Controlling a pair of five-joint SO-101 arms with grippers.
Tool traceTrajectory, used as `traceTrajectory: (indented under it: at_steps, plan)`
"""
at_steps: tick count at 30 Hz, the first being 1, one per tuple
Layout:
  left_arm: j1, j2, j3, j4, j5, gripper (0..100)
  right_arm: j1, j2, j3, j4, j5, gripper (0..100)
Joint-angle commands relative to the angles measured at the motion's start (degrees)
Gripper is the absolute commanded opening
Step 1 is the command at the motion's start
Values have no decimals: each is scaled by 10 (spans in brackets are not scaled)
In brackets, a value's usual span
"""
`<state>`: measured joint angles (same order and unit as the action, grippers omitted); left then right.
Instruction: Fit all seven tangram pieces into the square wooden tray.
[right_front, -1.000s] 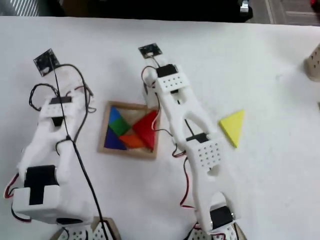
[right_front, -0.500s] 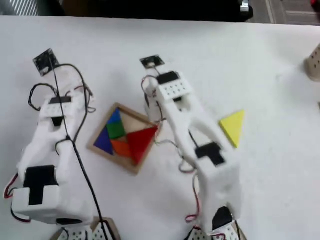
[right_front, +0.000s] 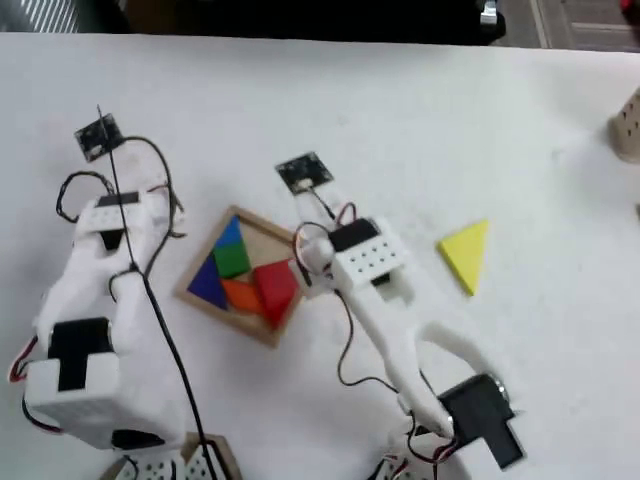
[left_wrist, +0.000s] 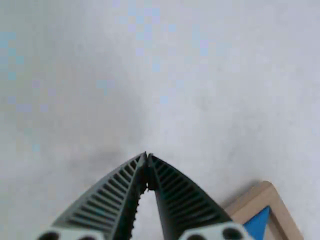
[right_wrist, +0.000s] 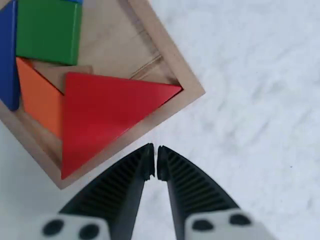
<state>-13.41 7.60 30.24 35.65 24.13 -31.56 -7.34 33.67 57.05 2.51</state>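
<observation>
Well, the square wooden tray (right_front: 262, 226) lay on the white surface (right_front: 450, 110) between the two arms, turned so that one corner pointed away from them, like a diamond. Inside it I could see several coloured pieces: a red triangle (right_wrist: 105, 110), the biggest of them, a green square (right_wrist: 47, 32), an orange piece (right_wrist: 40, 100) and blue pieces (right_front: 208, 285) along the side nearer to the left arm (right_front: 100, 260). The red triangle had its long edge along the tray wall on the side of the right arm (right_front: 375, 275), and it touched the orange piece. Between the green square and that wall, some bare wood of the tray floor showed. The yellow triangle (right_front: 466, 252) was not in the tray; it lay flat on the surface beyond the right arm, well apart from the tray. The right claw (right_wrist: 154, 150) was pressed together with nothing between its fingers, and its tips stood just outside the tray's rim, close to the long edge of the red triangle. The left claw (left_wrist: 147, 157) was also pressed together and held nothing; it was over the bare surface, near one corner of the tray where a blue piece sat, but not touching the tray.
</observation>
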Motion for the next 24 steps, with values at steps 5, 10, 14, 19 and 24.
traceTrajectory:
  at_steps: [5,10,14,19,24]
  plan:
    - [48,106,-157,164,-106,21,29,-35,5,-18,0,17]
    - [72,114,-151,224,-114,20,30,-35,4,-18,6,17]
    - [80,92,-112,258,-113,20,50,-35,-1,-23,34,17]
    - [138,1,4,222,-112,20,68,-30,-16,-25,36,17]
    - [210,-86,98,162,-91,20,67,-29,-16,-25,36,17]
